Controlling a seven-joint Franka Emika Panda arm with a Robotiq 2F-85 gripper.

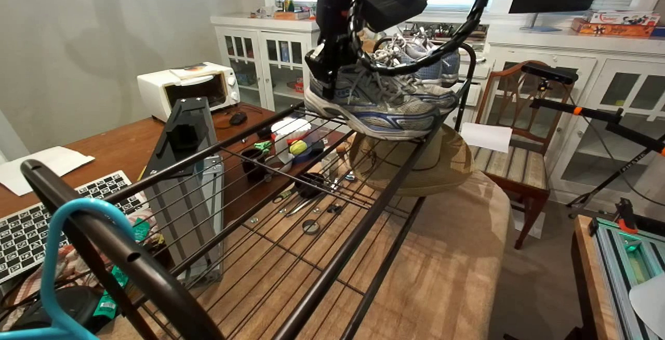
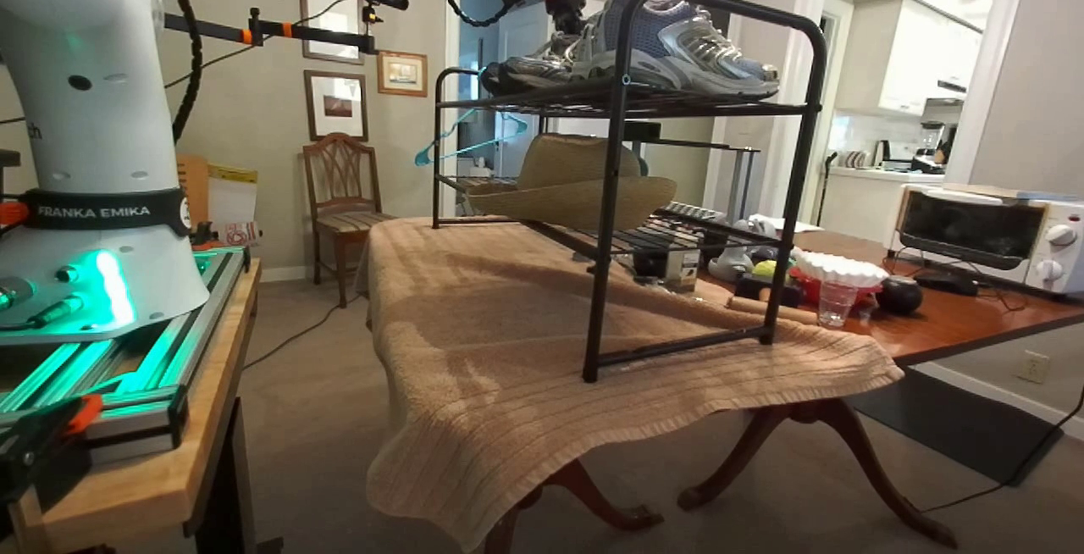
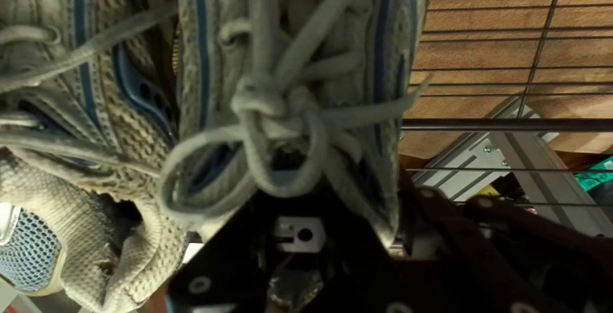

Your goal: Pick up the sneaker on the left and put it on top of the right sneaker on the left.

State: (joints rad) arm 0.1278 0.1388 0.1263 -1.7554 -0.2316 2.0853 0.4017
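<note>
A grey-and-white sneaker with blue trim (image 1: 387,108) sits at the near side of the shoe group on the rack's upper shelf. My gripper (image 1: 332,82) reaches down at its heel; a dark finger presses along the outer side, while the opposite one is hidden, apparently within the collar. In the wrist view the same sneaker (image 3: 206,59) fills the middle, its white bow just beyond the jaws, which are closed on the collar. Close beside it lies the matching right sneaker (image 3: 91,78), also seen in an exterior view (image 1: 439,95). Whether the gripped sneaker is lifted, I cannot tell.
Blue-mesh sneakers (image 1: 428,69) stand past the pair, near the rack's end frame (image 2: 813,29). Below, on the lower shelf, rests a straw hat (image 2: 576,185). A turquoise hanger (image 1: 52,257) hangs on the opposite end frame. Thin wires form the rack's shelves (image 1: 291,262).
</note>
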